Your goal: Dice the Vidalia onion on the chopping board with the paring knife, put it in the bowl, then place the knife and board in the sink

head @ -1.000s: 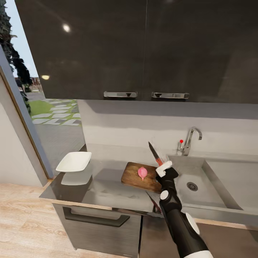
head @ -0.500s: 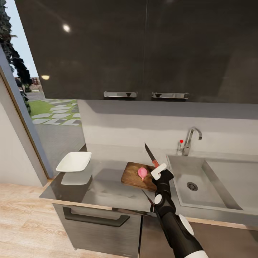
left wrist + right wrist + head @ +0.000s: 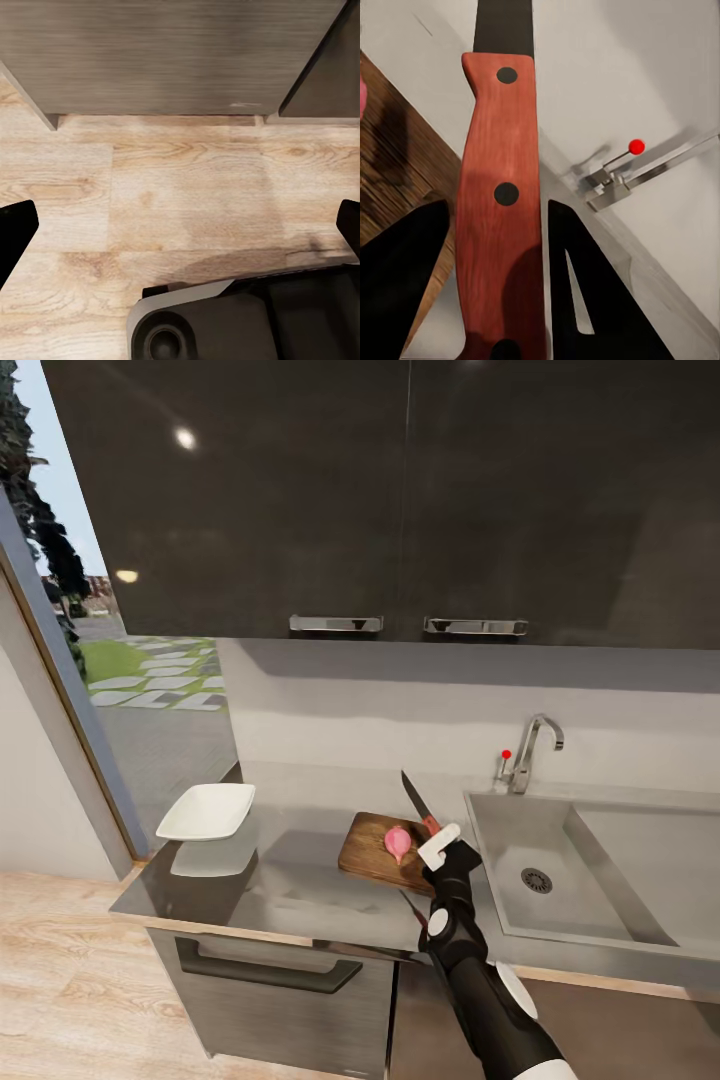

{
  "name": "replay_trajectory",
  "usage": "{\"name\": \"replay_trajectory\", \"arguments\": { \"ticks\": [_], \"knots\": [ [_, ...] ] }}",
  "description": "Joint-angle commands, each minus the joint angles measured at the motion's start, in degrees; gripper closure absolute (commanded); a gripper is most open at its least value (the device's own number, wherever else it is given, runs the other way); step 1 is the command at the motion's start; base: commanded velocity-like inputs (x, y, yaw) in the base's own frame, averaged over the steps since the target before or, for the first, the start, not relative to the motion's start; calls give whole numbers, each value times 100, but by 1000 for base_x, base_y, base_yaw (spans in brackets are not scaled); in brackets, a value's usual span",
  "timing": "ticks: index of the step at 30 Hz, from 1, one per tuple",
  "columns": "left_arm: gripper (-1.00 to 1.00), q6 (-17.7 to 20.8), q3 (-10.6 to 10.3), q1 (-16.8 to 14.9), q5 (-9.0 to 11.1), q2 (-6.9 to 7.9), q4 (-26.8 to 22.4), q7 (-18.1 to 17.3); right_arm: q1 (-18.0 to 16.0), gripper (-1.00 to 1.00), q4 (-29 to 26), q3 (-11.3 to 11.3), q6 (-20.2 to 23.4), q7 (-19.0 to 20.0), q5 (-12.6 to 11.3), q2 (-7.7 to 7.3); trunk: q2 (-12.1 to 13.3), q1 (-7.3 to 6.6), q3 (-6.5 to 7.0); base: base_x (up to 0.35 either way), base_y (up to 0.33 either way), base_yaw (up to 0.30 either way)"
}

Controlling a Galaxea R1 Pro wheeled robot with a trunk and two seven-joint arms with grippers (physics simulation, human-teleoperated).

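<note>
A pink Vidalia onion (image 3: 398, 843) lies whole on the dark-brown chopping board (image 3: 368, 853), which rests on the grey countertop (image 3: 290, 890) left of the sink (image 3: 560, 860). My right gripper (image 3: 440, 846) is shut on the paring knife's red handle (image 3: 431, 824) at the board's right end. The dark blade (image 3: 415, 797) points up and back, above and just right of the onion. The right wrist view shows the handle (image 3: 499, 202) clamped between black fingers (image 3: 405, 277), with the board (image 3: 390, 172) beside it. The white bowl (image 3: 207, 810) sits at the counter's left end. My left gripper (image 3: 180, 225) hangs open over the floor.
The steel faucet (image 3: 530, 750) and red knob (image 3: 506, 754) stand behind the sink. Dark upper cabinets (image 3: 400, 500) hang overhead. A glass door at the left looks onto a garden path (image 3: 150, 680). Wood floor (image 3: 187, 187) and my base (image 3: 202, 322) lie below the left gripper.
My right arm has carried the knife left and slightly down, from beside the sink's edge to the board's right end near the onion. The onion, board and bowl stayed put.
</note>
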Motion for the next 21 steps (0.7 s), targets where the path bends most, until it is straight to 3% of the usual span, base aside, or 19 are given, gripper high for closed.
{"name": "replay_trajectory", "arguments": {
  "ticks": [1,7,14,21],
  "knots": [
    [-100,-8,-36,-1,60,8,-7,6,-5,100,6,13,49,-9,47,0,-12,4,-12,0,0,0],
    [-100,-8,-38,-1,60,9,-7,10,-5,100,97,45,46,-9,47,0,-12,4,-12,0,0,0],
    [-100,-8,-35,-1,60,8,-7,8,-5,100,179,366,45,-13,47,0,-12,4,-12,0,0,0],
    [-100,-25,-41,-1,60,8,1,15,-5,100,82,285,-5,-16,29,0,-12,4,-12,0,0,0]
  ]
}}
